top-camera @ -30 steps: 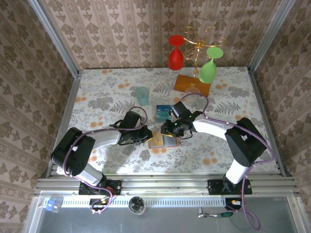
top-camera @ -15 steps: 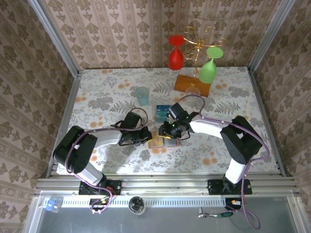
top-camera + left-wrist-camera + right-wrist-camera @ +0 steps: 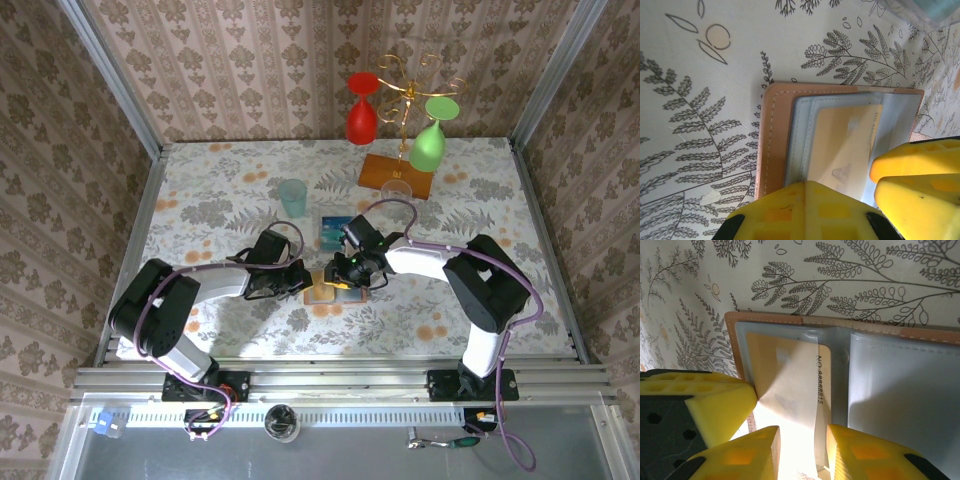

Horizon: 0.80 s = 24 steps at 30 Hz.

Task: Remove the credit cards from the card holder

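The holder [image 3: 900,390] lies open on the surface [image 3: 220,200] between the arms, with a tan card [image 3: 785,375] seemingly partly out of its pocket. Left jaws are shut over the holder's edge. Right jaws stand narrow astride the card's free edge, grip uncertain. The card looks light, stiff and slick, so pinch that exposed edge and slide it flat.

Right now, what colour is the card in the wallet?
The card is pale yellow-tan, in a grey-blue pocket of the card holder. Left wrist view shows it best.
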Each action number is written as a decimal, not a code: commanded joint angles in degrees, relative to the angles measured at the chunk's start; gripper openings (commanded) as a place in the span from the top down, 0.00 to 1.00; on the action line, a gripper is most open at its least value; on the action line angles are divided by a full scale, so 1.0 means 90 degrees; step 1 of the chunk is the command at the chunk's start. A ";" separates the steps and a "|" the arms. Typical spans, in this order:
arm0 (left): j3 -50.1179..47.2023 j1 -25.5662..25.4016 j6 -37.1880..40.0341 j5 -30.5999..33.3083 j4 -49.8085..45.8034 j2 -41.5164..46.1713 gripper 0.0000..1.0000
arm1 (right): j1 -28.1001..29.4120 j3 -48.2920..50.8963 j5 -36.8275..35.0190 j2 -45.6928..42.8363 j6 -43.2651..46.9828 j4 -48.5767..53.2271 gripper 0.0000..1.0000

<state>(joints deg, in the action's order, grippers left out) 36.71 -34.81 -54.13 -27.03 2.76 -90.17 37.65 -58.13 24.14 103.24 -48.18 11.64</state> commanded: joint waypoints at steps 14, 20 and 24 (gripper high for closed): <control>-0.0114 0.0038 0.0145 0.0024 -0.0170 0.0018 0.97 | 0.0052 -0.0136 0.0183 0.0251 -0.0067 -0.0223 0.75; -0.0117 0.0039 0.0135 0.0043 -0.0187 0.0028 0.96 | 0.0075 -0.0211 -0.0165 0.0192 0.0139 0.0195 0.74; -0.0104 0.0040 0.0152 0.0051 -0.0221 0.0069 0.96 | 0.0084 -0.0233 -0.0294 0.0170 0.0218 0.0349 0.73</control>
<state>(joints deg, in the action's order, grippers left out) 36.71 -34.76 -54.13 -27.03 2.74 -90.15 37.95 -58.92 23.90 104.57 -47.64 11.38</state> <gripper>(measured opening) 0.050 0.267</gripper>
